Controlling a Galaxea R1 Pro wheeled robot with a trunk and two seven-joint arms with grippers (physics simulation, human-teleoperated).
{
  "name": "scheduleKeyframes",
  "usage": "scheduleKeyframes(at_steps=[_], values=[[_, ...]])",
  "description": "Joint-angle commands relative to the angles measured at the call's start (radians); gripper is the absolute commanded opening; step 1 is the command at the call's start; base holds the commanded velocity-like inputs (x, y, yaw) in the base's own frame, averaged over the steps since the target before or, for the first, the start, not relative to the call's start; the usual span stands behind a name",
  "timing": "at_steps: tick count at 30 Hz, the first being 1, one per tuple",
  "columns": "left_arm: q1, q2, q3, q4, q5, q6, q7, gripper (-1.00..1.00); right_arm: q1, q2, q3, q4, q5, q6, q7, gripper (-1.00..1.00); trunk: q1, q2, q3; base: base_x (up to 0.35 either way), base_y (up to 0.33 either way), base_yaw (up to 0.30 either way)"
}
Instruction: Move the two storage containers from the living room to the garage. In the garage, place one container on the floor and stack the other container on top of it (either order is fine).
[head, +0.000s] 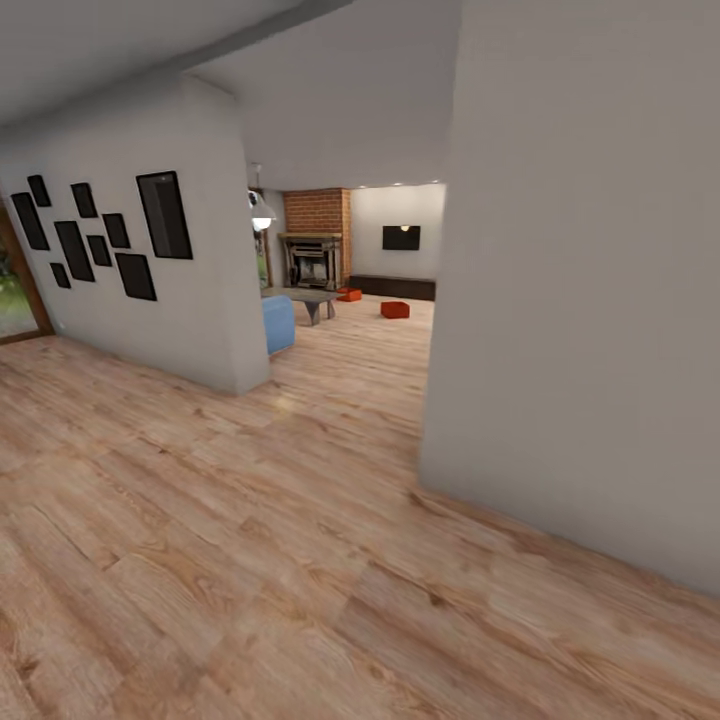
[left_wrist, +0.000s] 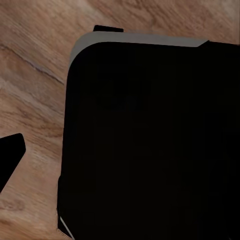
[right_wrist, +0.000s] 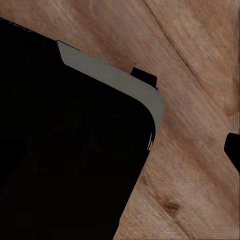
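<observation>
Orange-red, two bins (head: 395, 309) (head: 349, 294) sit far off on the living room's plank floor (head: 250, 520), apart, near the fireplace (head: 313, 258) and dark cabinet (head: 392, 287). Both wrist cameras look at a black body over wood; gripper states can't be told.

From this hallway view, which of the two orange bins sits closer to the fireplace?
The smaller-looking bin, just right of the grey low table and below the fireplace. The other bin sits further right, out on the open floor.
</observation>
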Motion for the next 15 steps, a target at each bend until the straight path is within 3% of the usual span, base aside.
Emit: scheduleKeyframes(at_steps=[1, 15], values=[[0.000, -0.001, 0.005, 0.000, 0.007, -0.002, -0.001, 1.00, -0.001, 0.000, 0.007, 0.003, -0.011, -0.006, 0.005, 1.00, 0.001, 0.000, -0.001, 0.322, 0.000, 0.177], [0.000, -0.002, 0.005, 0.000, 0.006, -0.003, -0.001, 1.00, -0.001, 0.000, 0.008, 0.003, -0.011, -0.005, 0.005, 1.00, 0.001, 0.000, -0.001, 0.322, 0.000, 0.022]])
